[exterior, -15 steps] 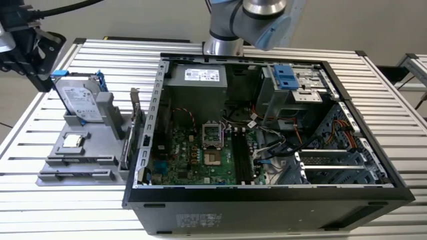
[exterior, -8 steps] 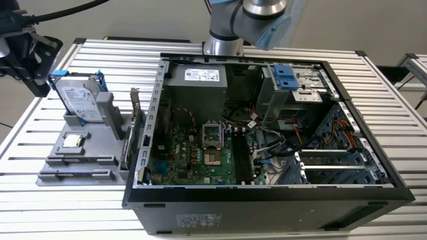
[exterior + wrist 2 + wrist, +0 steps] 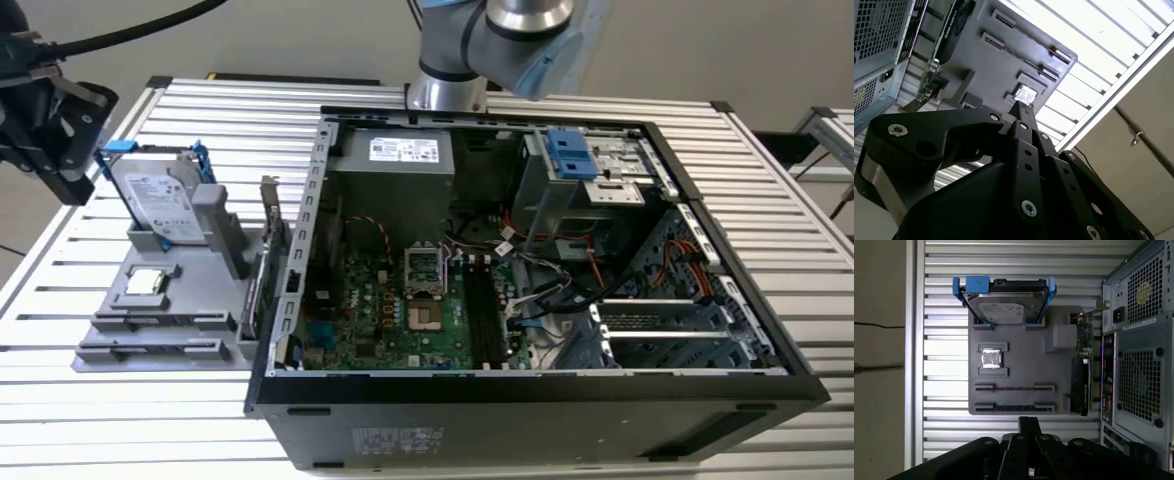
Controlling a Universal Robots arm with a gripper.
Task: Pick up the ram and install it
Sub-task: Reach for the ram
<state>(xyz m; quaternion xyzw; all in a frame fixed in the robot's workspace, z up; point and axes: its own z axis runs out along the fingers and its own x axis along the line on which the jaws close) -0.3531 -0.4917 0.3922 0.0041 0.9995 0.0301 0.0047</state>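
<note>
The ram is in view. My gripper [image 3: 64,170] hangs high over the table at the exterior view's left, beside and above the grey parts holder [image 3: 200,320]. In both wrist views its black fingers [image 3: 1029,422] are shut, and I see nothing between them. In the second wrist view the gripper [image 3: 1021,107] points toward the holder [image 3: 1004,50]. The holder's two long narrow slots [image 3: 1014,388] each hold a thin ram stick. Black memory slots [image 3: 487,315] run along the green motherboard inside the open computer case [image 3: 534,385].
The holder carries a silver hard drive with blue rails [image 3: 160,200], a small square chip [image 3: 144,283] and an upright card with a metal bracket [image 3: 274,250] next to the case wall. The arm's base [image 3: 447,90] stands behind the case. A slatted metal table [image 3: 80,420] lies beneath.
</note>
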